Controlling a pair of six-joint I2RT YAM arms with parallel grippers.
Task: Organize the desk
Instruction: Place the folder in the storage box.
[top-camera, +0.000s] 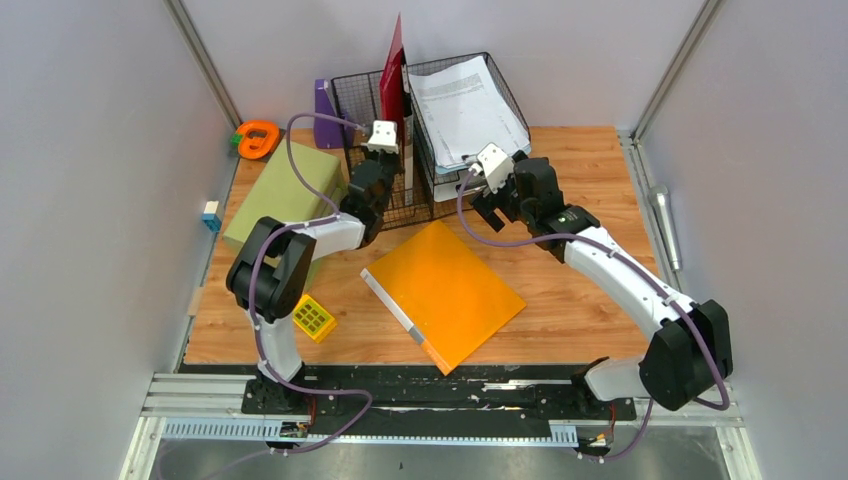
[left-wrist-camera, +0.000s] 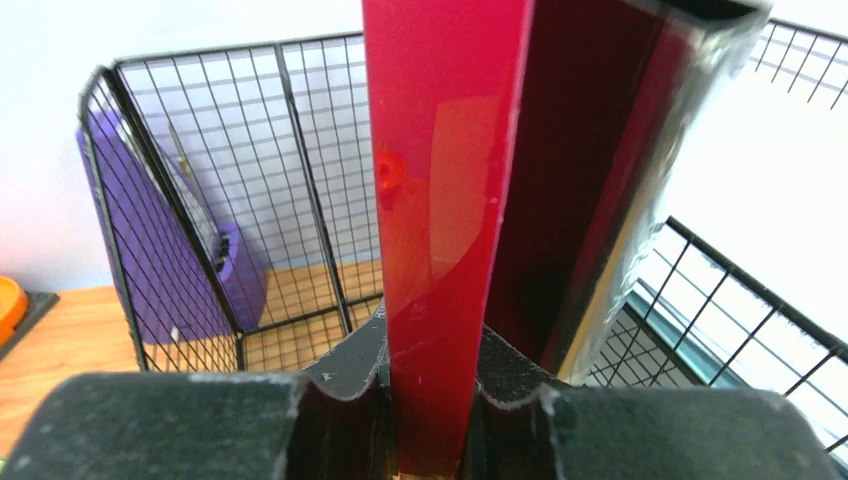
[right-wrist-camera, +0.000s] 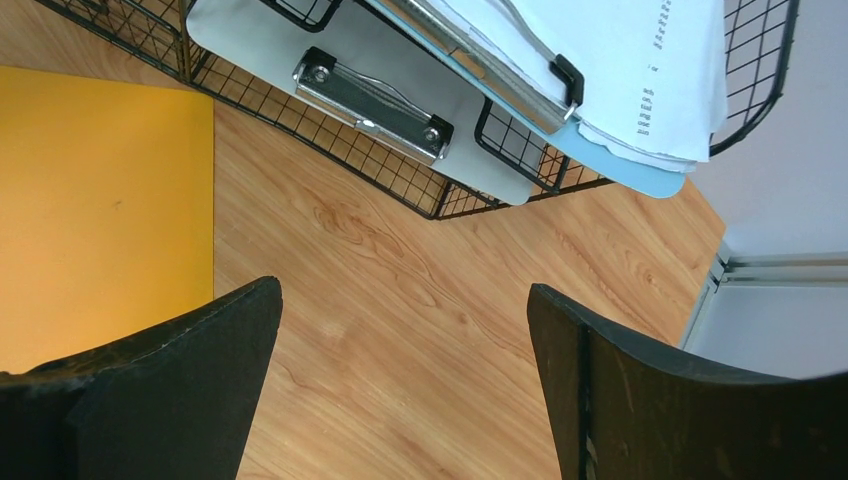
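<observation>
From above, the desk (top-camera: 570, 300) fills the cell floor, rigid and fixed (something to clear, not lift). The left gripper (top-camera: 383, 135) reaches forward to a wire rack (top-camera: 350, 100) with an upright red folder (top-camera: 393, 85), and the right gripper (top-camera: 488, 212) hovers near an orange folder (top-camera: 445, 290) lying flat. At the left wrist, fingers (left-wrist-camera: 330, 400) are clenched on the near edge of the red folder (left-wrist-camera: 440, 200), which looks thin, glossy, probably light and slippery. At the right wrist, fingers (right-wrist-camera: 180, 380) stand spread wide and empty above bare desk (right-wrist-camera: 400, 300).

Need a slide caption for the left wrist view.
The left gripper clamps a red folder upright, wire basket behind it.
</observation>
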